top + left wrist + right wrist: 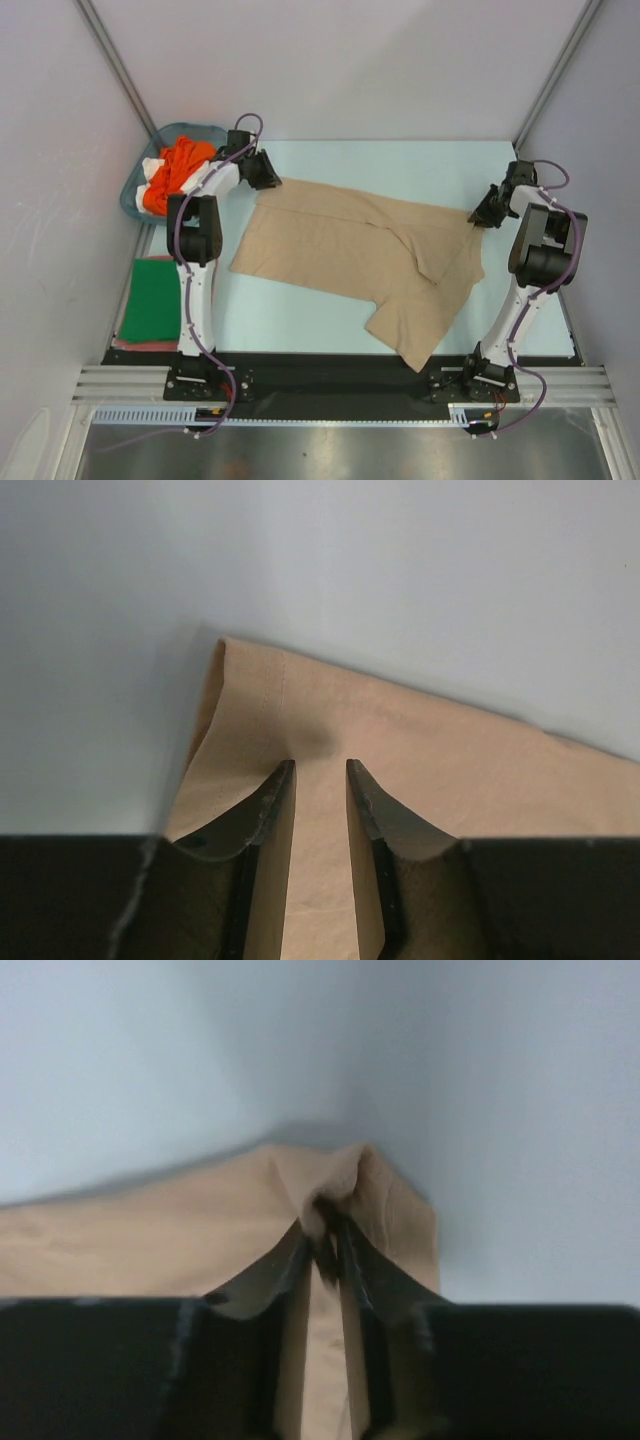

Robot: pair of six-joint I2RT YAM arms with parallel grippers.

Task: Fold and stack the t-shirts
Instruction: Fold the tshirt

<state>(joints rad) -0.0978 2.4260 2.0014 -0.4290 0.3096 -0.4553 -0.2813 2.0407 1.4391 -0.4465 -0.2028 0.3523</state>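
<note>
A tan-beige t-shirt [340, 250] lies spread across the table, one sleeve reaching toward the near edge. My left gripper [268, 175] is at its far left corner. In the left wrist view tan cloth [420, 750] fills the narrow gap of that gripper [320, 765], which is part open. My right gripper [484, 215] is at the shirt's far right corner. In the right wrist view a bunched fold [340, 1175] is pinched at its tips [325, 1230]. An orange t-shirt [180, 165] and a white one [152, 168] sit in the basket. A folded dark green t-shirt [155, 295] lies on a reddish one [140, 343].
The teal plastic basket [128, 195] stands at the far left corner of the table, just behind the left arm. Grey walls close in the left, right and back sides. A black rail [330, 375] with both arm bases runs along the near edge.
</note>
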